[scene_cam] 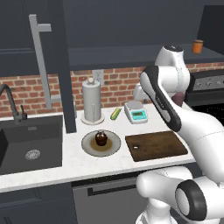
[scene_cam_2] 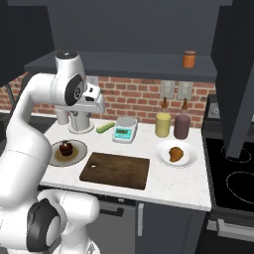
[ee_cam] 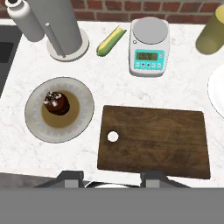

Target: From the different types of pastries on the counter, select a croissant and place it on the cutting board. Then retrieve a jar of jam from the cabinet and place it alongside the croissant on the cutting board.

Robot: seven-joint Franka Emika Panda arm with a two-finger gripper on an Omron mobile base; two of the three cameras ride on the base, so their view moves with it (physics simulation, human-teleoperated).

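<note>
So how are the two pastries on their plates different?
The cupcake is dark brown, round and upright; the croissant is golden, elongated and lying flat. The cupcake's plate looks greyish with a brown centre; the croissant's plate is plain white. Both plates flank the cutting board.

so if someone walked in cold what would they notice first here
Probably the dark wooden cutting board lying bare at the front of the white counter, with the big white arm raised above it. Next, the two plated pastries flanking it: a chocolate cupcake on the plate to the board's left and a golden croissant on the white plate to its right. Up on the open cabinet shelf sits a small orange jar.
</note>
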